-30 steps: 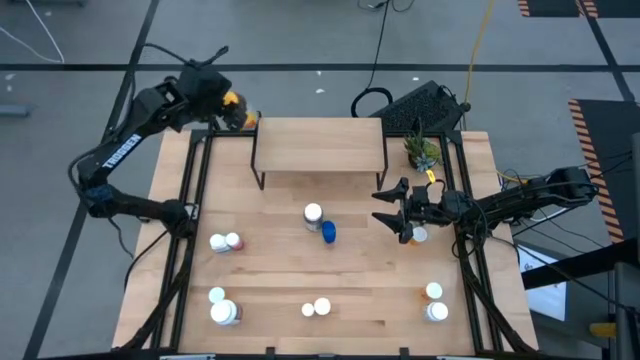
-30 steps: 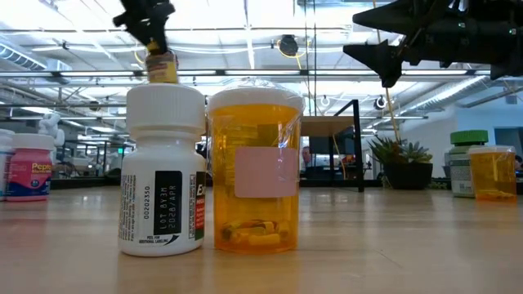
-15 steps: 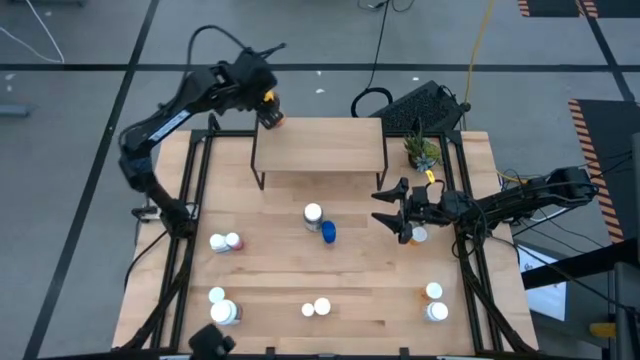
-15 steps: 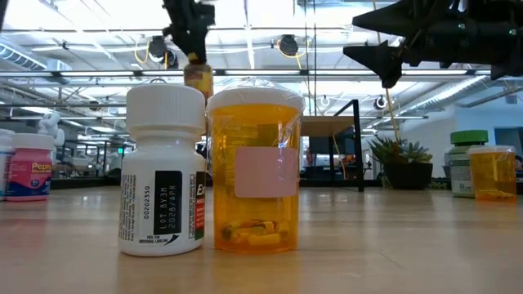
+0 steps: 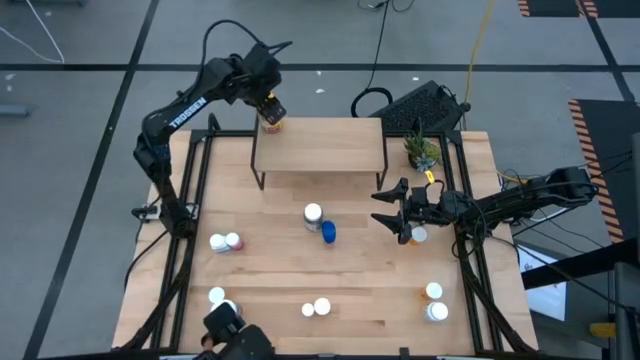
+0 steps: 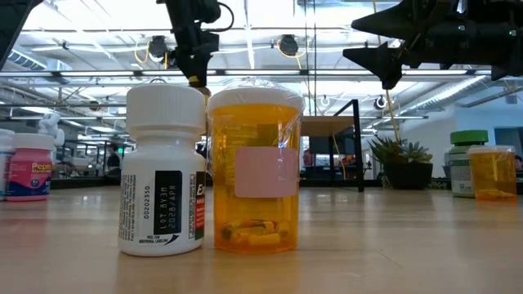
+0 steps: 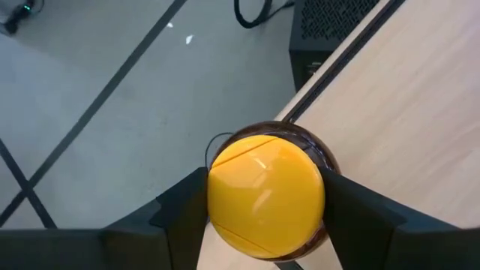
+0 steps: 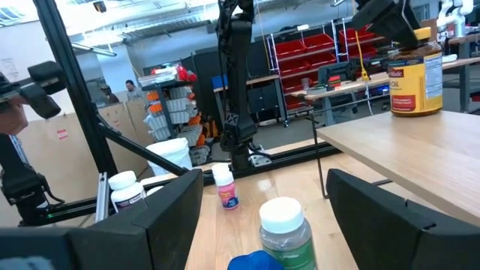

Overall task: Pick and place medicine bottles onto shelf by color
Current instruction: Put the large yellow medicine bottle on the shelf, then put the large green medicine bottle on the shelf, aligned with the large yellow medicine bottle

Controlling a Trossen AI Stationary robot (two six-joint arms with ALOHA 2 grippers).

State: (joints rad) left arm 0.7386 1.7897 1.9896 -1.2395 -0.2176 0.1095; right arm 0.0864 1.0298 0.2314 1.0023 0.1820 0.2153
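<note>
We see the left gripper squeezing a yellow-capped bottle over the back left corner of the shelf. A second ago this gripper was off to the left of the shelf, and since then it has swung in over that corner. From the right wrist view the bottle looks to be resting on the board, with the fingers around its cap. The right gripper has not moved; it hangs with its fingers spread wide over the table's right side, near the plant. The white bottle and blue bottle sit in the middle, same as before.
</note>
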